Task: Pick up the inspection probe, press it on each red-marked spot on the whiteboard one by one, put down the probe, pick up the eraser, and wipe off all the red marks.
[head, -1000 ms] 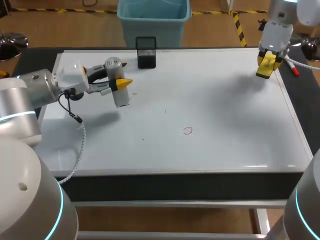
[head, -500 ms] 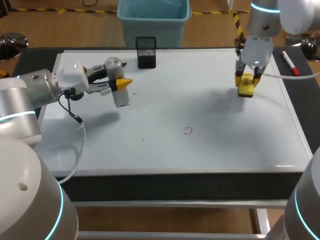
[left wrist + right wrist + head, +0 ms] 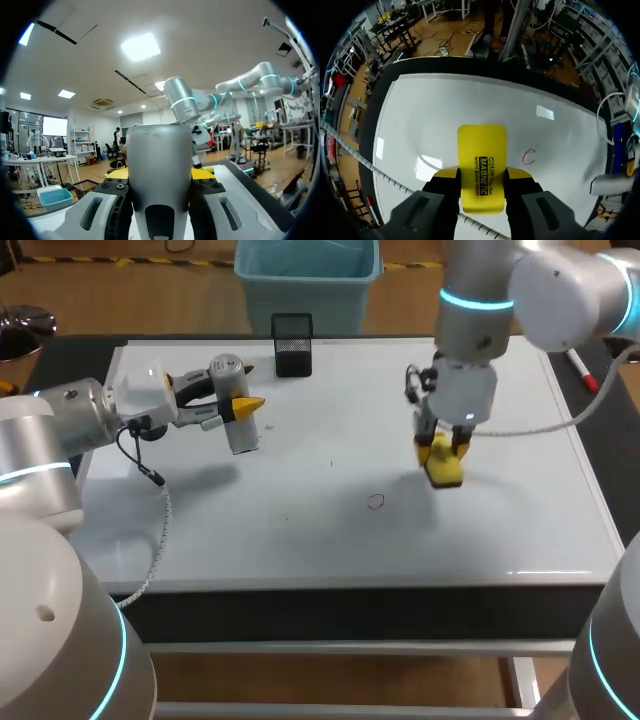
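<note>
My left gripper (image 3: 240,405) hovers over the whiteboard's back left, shut on the grey cylindrical probe (image 3: 234,410), which hangs above the board. In the left wrist view the probe (image 3: 160,170) fills the gap between the yellow-tipped fingers of the left gripper (image 3: 160,175). My right gripper (image 3: 443,452) is over the middle of the whiteboard (image 3: 500,520), shut on the yellow eraser (image 3: 447,472). One small red mark (image 3: 376,502) lies just left of and nearer than the eraser. In the right wrist view the eraser (image 3: 482,167) sticks out ahead of the right gripper (image 3: 482,176), with the red mark (image 3: 528,156) beside it.
A black mesh holder (image 3: 292,343) stands at the board's back edge. A red-capped marker (image 3: 580,368) lies off the board's back right corner. The left arm's cable (image 3: 160,530) hangs down over the board's left side.
The right arm has carried the eraser from the board's back right corner towards the middle, ending close to the red mark. The left arm and probe have stayed put.
</note>
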